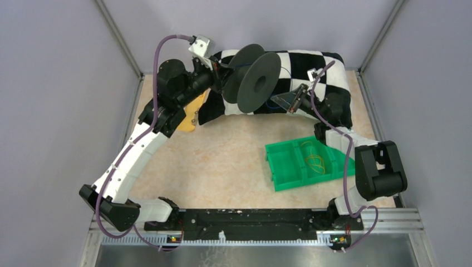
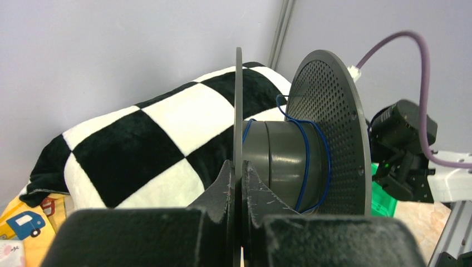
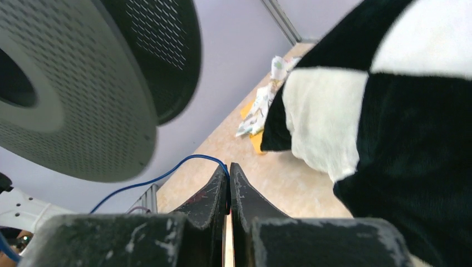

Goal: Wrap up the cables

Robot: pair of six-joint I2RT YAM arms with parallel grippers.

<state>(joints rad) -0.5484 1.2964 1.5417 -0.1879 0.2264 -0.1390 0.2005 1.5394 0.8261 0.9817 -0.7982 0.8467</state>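
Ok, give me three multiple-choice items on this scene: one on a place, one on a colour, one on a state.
1. The green tray lies: A by the left arm's base; B beside the right arm; C on the blanket.
2. The wire on the spool is: A red; B blue; C white.
3. The left gripper is: A open; B shut on the spool's flange; C out of view.
Key: 1 B, it sits next to the right arm's links. 2 B, blue turns circle the hub. 3 B, its fingers clamp the thin flange.
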